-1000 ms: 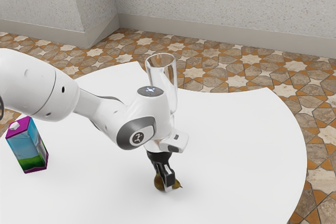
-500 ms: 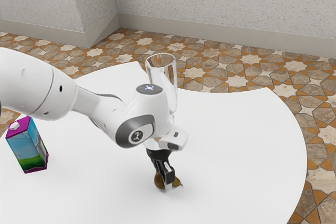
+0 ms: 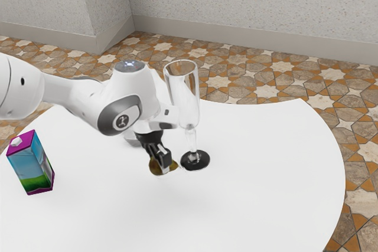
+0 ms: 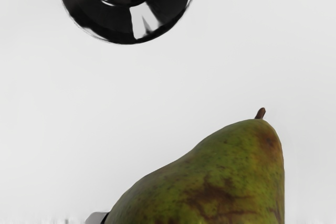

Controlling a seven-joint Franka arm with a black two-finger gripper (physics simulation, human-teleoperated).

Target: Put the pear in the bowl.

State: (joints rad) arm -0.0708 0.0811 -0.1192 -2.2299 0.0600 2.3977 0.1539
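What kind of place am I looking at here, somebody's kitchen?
Hard to say exactly: a simulated indoor room, perhaps a dining area or kitchen. The star-patterned tile floor and speckled wall suggest indoors; the white table with a drink carton and tall glass hints at dining.

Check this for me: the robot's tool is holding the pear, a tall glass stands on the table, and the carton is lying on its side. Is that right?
Not quite: the carton is standing upright, as the exterior view shows. The rest is right: the tool is holding the pear, and a tall glass stands on the table.
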